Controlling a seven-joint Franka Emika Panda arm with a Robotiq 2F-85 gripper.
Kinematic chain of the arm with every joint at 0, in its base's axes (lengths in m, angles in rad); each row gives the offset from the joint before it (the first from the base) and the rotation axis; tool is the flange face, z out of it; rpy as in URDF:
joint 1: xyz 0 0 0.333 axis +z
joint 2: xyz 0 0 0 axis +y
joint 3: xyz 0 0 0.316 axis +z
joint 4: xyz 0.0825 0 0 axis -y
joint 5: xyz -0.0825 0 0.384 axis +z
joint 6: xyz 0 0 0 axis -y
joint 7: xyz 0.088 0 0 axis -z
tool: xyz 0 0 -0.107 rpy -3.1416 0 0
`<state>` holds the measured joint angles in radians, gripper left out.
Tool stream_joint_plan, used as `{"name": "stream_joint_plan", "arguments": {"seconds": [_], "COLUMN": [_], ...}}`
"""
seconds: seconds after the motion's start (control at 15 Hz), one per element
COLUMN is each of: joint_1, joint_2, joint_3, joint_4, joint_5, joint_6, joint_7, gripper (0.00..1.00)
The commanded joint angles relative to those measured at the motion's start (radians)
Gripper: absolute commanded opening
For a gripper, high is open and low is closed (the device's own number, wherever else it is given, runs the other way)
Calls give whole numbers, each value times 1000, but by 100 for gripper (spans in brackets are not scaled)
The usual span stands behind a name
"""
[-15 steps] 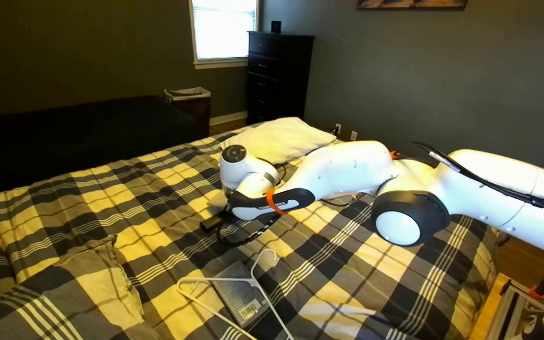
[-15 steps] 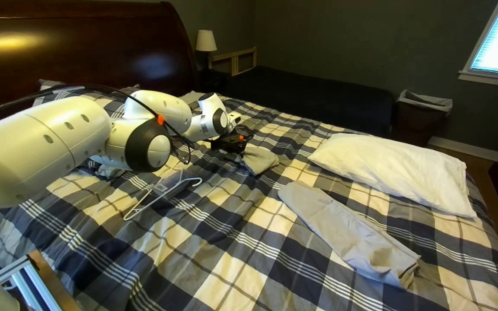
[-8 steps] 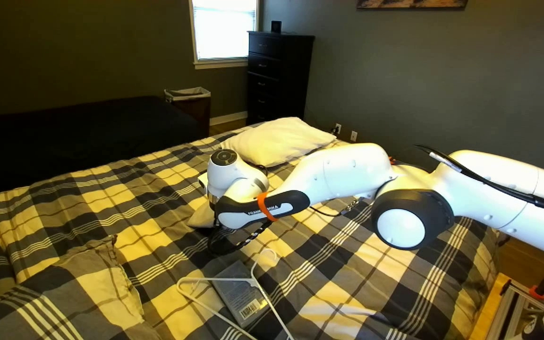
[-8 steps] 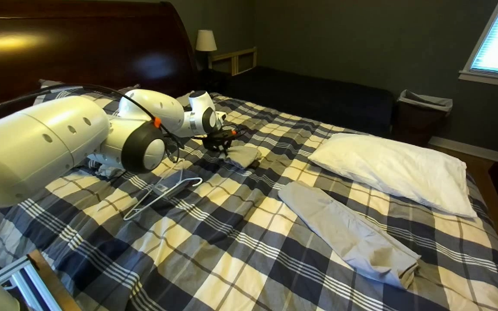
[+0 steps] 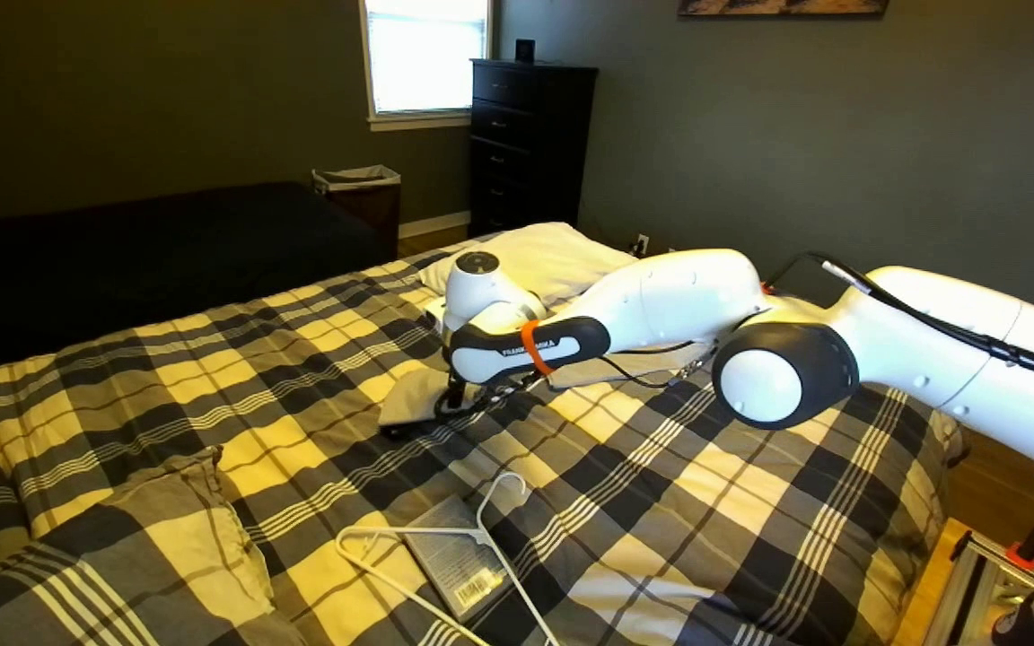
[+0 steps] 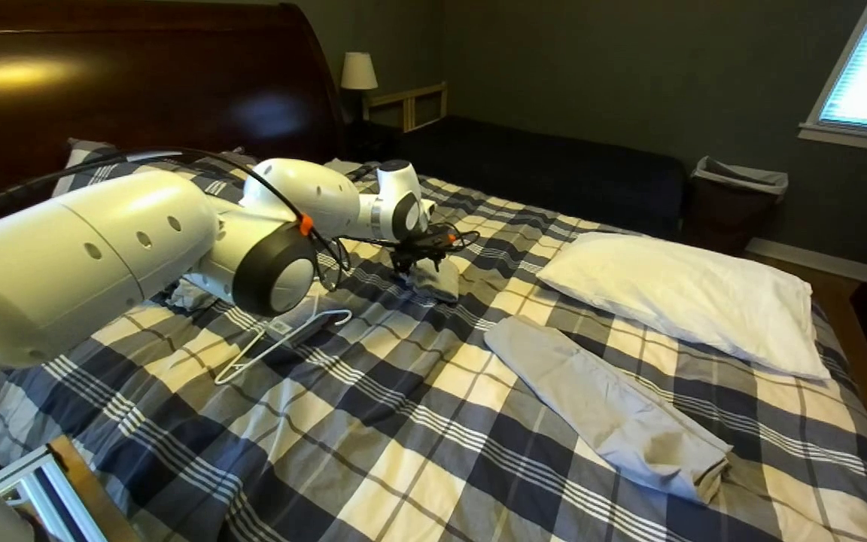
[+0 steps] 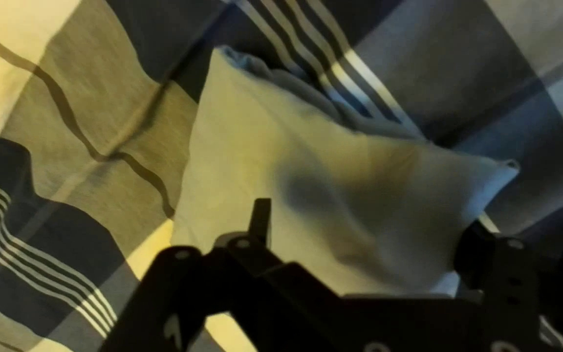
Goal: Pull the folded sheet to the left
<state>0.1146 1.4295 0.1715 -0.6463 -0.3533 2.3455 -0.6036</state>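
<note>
While the folded sheet (image 7: 320,186) is lying on the plaid bedspread (image 6: 403,421) between the plastic hanger (image 5: 479,536) and white pillow (image 6: 682,301), the hand (image 7: 367,215) is gaping wide over it. The arm (image 6: 298,192) is sitting nearer that pillow than a moment ago, so I'm guessing it's letting go after a leftward tug.

Bright window (image 5: 428,58) beside dark dresser (image 5: 530,139)

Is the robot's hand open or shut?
The gripper is open: in the wrist view its fingers stand wide apart, with the folded cloth showing between them.
</note>
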Motion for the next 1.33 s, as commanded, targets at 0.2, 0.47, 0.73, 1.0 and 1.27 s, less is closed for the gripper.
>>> {"name": "stream_joint_plan", "arguments": {"seconds": [0.2, 0.47, 0.73, 1.0, 1.27], "joint_1": [-170, -227, -294, -390, -456], "joint_2": [-39, -39, -74, -152, -236], "joint_3": [137, 255, 368, 379, 315], "joint_4": [-83, -105, -193, -345, -518], "joint_5": [91, 132, 141, 141, 265], "joint_6": [28, 14, 51, 233, 469], "joint_7": [-176, -366, -568, -477, -363], "gripper": [100, 100, 100, 100, 100]}}
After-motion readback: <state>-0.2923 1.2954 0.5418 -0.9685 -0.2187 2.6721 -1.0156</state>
